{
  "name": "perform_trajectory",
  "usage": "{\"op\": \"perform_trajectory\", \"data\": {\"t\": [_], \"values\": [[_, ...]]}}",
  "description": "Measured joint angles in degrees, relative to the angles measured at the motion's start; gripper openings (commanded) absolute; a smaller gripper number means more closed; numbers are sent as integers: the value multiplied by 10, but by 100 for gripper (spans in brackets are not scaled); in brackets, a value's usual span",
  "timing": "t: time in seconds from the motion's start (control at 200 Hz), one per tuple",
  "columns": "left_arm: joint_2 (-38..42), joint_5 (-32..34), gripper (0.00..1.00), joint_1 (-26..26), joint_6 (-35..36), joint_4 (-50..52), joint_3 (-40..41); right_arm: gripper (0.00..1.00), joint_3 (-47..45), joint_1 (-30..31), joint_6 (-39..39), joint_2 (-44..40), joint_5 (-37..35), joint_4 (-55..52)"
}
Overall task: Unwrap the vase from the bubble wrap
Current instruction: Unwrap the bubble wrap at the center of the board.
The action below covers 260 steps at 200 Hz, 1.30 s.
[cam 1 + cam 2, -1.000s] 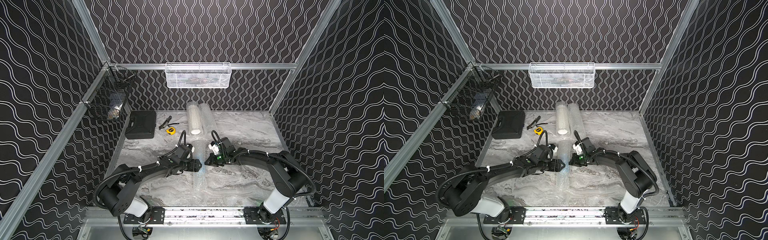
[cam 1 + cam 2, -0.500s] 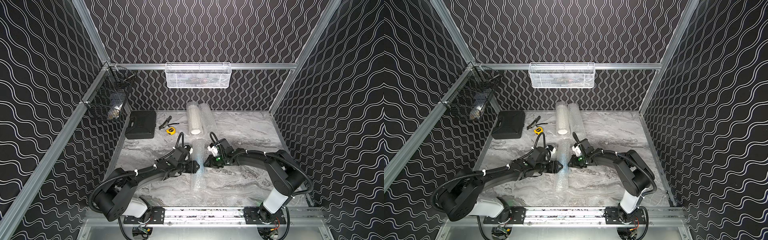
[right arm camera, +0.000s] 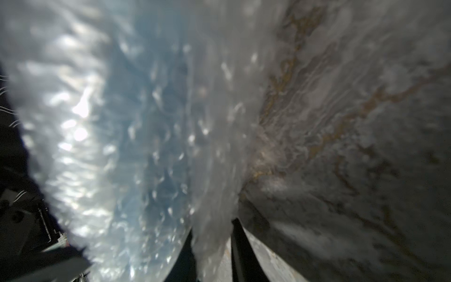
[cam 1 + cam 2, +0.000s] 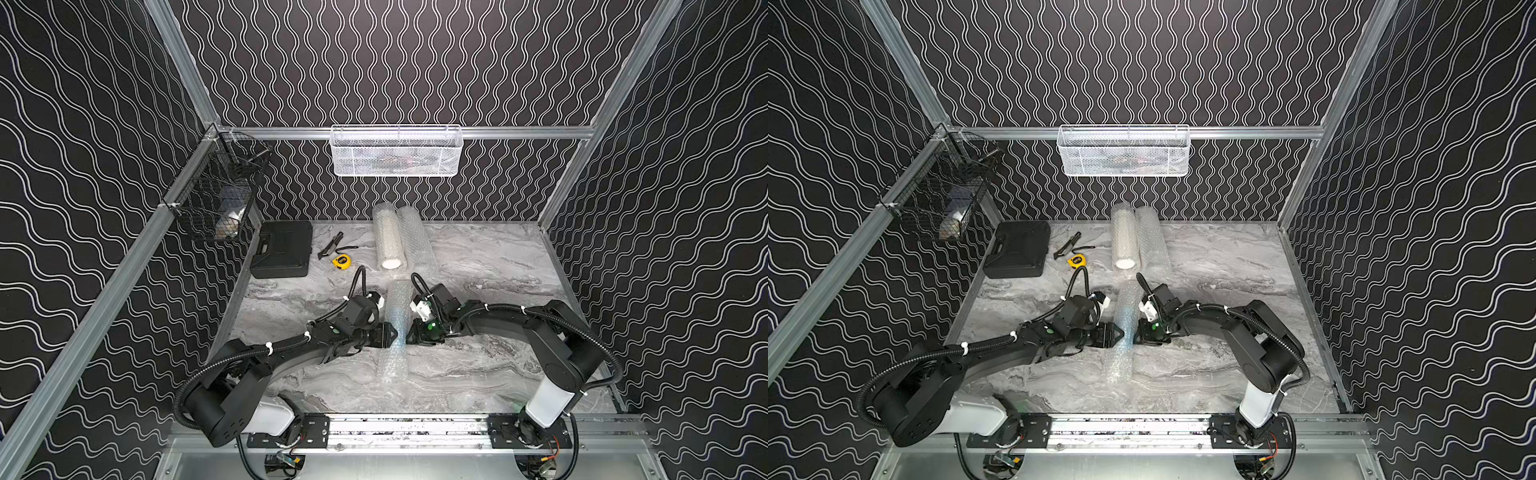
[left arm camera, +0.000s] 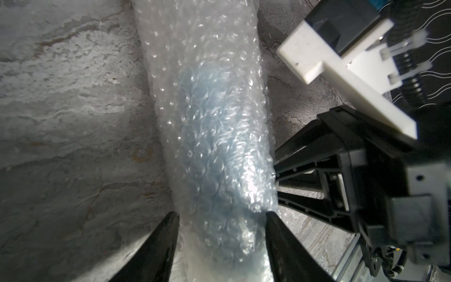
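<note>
Lengthwise front to back, flat: bubble wrap [image 4: 397, 307].

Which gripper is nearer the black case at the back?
Left. The left gripper meets the bubble wrap on the side facing the black case; the right gripper meets it from the opposite side, farther off.

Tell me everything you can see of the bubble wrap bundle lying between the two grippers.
The bubble wrap bundle is a long tube of clear, whitish bubbled plastic lying flat on the marble-look table, with something pale blue showing through its middle. It is not yet unwrapped. The left gripper straddles its middle, jaws touching both sides; the right gripper seems to pinch a loose edge.
</note>
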<state>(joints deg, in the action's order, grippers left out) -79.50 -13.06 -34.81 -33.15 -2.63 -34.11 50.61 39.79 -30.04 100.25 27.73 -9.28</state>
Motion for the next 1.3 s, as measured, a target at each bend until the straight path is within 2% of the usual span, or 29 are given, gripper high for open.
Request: {"op": "perform_trajectory", "data": {"t": [0.16, 0.26, 0.545, 1.066, 1.301], "values": [[4, -2, 61, 0, 0, 1, 0, 6, 0, 1, 7, 0, -5, -8], [10, -2, 66, 0, 0, 17, -4, 4, -1, 2, 7, -6, -12, -10], [19, -10, 99, 0, 2, 54, -32, 3, 7, 2, 7, -16, -26, -21], [-70, -41, 96, 1, -2, 15, -49, 4, 13, 2, 9, -18, -34, -32], [-87, -49, 85, 1, -15, -12, -45, 11, 16, 3, 11, -18, -36, -38]]}}
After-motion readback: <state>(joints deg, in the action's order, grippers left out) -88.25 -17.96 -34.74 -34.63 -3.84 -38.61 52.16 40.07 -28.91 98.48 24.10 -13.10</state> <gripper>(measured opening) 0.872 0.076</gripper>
